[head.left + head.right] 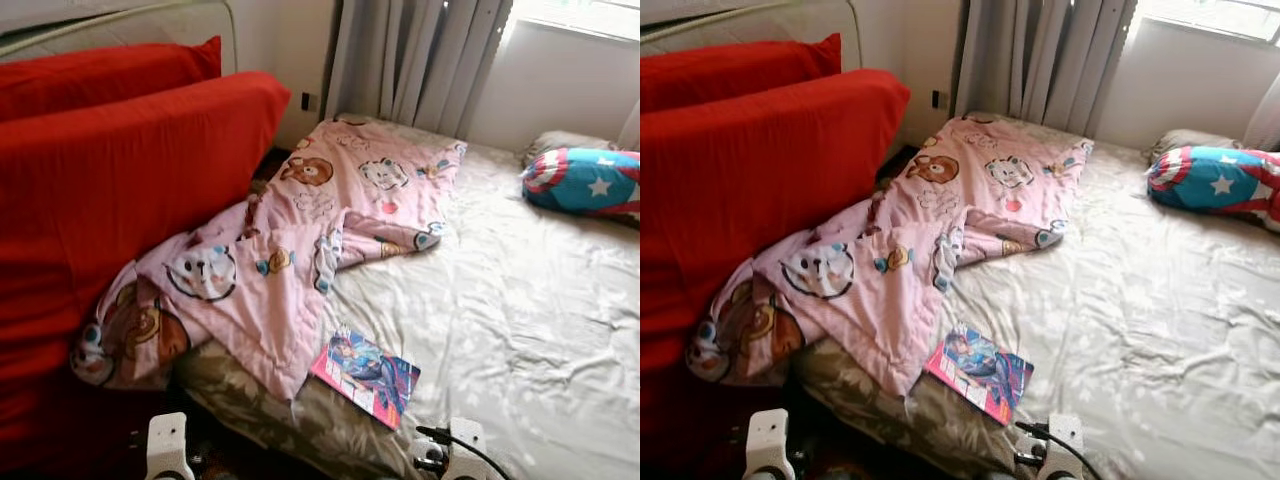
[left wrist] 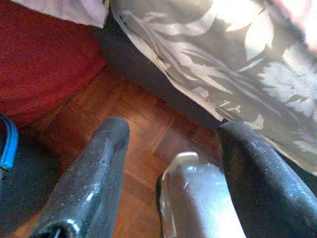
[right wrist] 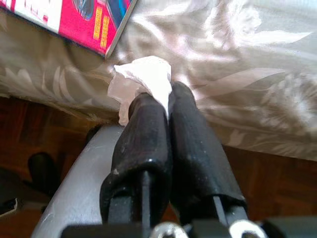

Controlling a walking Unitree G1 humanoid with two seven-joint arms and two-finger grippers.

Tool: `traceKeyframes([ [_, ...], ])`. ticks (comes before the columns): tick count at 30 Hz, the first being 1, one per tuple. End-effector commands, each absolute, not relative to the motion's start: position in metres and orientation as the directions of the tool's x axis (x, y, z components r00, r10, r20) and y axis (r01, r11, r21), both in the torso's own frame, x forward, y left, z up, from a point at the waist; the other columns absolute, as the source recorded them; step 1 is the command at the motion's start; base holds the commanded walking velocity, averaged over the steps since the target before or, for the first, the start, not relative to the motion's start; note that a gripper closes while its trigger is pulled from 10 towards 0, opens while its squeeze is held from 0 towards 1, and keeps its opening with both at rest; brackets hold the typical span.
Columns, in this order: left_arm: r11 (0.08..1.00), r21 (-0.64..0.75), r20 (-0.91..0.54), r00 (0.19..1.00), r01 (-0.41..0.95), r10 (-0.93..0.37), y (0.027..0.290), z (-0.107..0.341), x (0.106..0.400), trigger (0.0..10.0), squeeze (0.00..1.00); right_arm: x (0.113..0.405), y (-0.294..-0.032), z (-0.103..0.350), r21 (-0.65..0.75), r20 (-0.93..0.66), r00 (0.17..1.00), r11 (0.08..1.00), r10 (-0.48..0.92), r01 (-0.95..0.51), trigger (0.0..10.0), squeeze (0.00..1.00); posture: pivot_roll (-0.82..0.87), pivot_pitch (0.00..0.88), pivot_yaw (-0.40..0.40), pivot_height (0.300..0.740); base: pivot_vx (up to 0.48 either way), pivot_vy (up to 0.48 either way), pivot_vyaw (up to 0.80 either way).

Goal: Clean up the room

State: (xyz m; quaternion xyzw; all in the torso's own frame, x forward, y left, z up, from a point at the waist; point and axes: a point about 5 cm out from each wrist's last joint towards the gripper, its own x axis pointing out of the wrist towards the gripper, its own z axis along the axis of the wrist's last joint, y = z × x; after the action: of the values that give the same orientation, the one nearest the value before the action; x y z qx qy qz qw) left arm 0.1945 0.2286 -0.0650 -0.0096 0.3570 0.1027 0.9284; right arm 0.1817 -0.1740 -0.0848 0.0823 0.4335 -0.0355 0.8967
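Bed [image 1: 520,300]: pale leaf-patterned sheet, seen from the head views; a pink cartoon blanket [image 1: 300,240] lies crumpled across its left side, draping over the edge.
Book [image 1: 365,375]: bright pink cover, flat on the sheet near the bed's front edge, just beside the blanket's corner.
Pillow [image 1: 585,180]: star-and-stripes print, at the far right.
Red cushions [image 1: 110,190]: stacked left of the bed.
Right gripper [image 3: 161,106]: fingers pinched together on a crumpled white tissue [image 3: 141,79], held close to the sheet's hanging edge below the book; the tissue is visible from the right wrist.
Left gripper [image 2: 173,134]: fingers spread wide, holding nothing, above wooden floor [image 2: 143,124] beside the bed's overhang.
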Motion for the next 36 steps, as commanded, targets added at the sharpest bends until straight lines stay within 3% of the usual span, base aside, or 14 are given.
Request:
traceKeyframes([
  [1, 0.98, 0.055, -0.702, 0.691, -0.19, 0.174, 0.227, -0.071, 0.185, 10.0, 0.0, 0.18, -0.181, -0.085, 0.095, -0.782, 0.623, 0.988, -0.002, 0.123, 10.0, 0.0, 0.04, 0.0, -0.131, 0.725, 0.0, 0.0, 0.0],
  [7, 0.986, 0.04, -0.728, 0.671, -0.164, 0.141, 0.218, -0.076, 0.182, 10.0, 0.0, 0.181, -0.202, -0.082, 0.063, -0.795, 0.603, 0.978, -0.071, 0.197, 10.0, 0.0, 0.0, 0.0, -0.05, 0.735, 0.0, 0.0, 0.0],
  [11, 0.986, 0.031, -0.734, 0.666, -0.164, 0.133, 0.216, -0.076, 0.185, 10.0, 0.0, 0.179, -0.204, -0.083, 0.083, -0.79, 0.605, 0.96, -0.1, 0.266, 10.0, 0.0, -0.01, 0.0, -0.058, 0.735, 0.0, 0.0, 0.0],
  [18, 0.984, 0.026, -0.738, 0.661, -0.177, 0.139, 0.214, -0.076, 0.185, 10.0, 0.0, 0.176, -0.201, -0.085, 0.062, -0.805, 0.589, 0.978, -0.069, 0.2, 10.0, 0.0, 0.0, 0.0, -0.068, 0.735, 0.0, 0.0, 0.0],
  [26, 0.982, 0.036, -0.77, 0.621, -0.186, 0.146, 0.213, -0.083, 0.17, 10.0, 0.0, 0.173, -0.197, -0.087, 0.042, -0.809, 0.584, 0.987, -0.059, 0.157, 10.0, 0.0, 0.0, 0.0, -0.043, 0.735, 0.0, 0.0, 0.78],
  [36, 0.983, 0.045, -0.761, 0.632, -0.18, 0.15, 0.214, -0.081, 0.176, 10.0, 0.0, 0.166, -0.195, -0.09, 0.048, -0.825, 0.563, 0.986, -0.051, 0.161, 10.0, 0.0, 0.04, 0.0, -0.052, 0.735, 0.0, 0.0, 0.8],
])
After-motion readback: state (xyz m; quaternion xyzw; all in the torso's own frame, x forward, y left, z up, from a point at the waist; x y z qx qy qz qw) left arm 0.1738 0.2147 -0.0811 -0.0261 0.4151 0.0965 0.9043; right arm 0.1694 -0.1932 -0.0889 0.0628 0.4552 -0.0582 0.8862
